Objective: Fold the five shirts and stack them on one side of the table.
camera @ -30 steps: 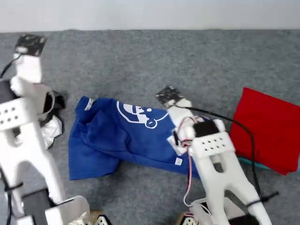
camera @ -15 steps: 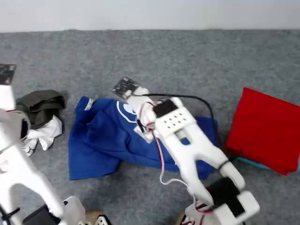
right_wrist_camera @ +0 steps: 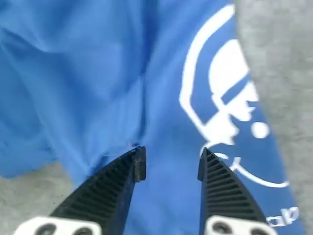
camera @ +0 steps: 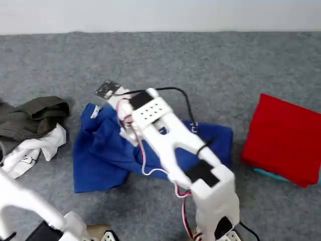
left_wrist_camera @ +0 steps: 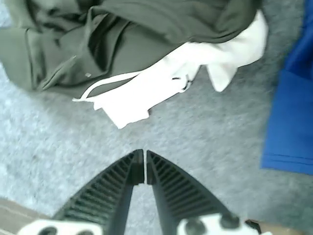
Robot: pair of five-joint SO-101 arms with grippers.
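Note:
A crumpled blue shirt [camera: 100, 155] with a white print lies mid-table. My right arm [camera: 160, 130] stretches across it toward its far left end. My right gripper [right_wrist_camera: 170, 164] hangs open just above the blue shirt [right_wrist_camera: 98, 73], beside the print, holding nothing. An olive shirt [camera: 30, 118] and a white shirt [camera: 35, 148] lie bunched at the left. My left gripper [left_wrist_camera: 145, 166] is shut and empty over bare carpet, short of the white shirt [left_wrist_camera: 161, 83] and olive shirt [left_wrist_camera: 146, 34]. A folded red shirt [camera: 283, 138] rests on a teal one [camera: 266, 174] at the right.
The table is covered in grey carpet [camera: 200, 65], bare along the back up to a white wall. My left arm [camera: 25, 201] sits low at the front left corner. The blue shirt's hem [left_wrist_camera: 293, 122] lies near the left gripper.
My right arm swung left across the blue shirt, from its right part to about its middle. My left arm drew back toward the front left, uncovering the olive and white shirts.

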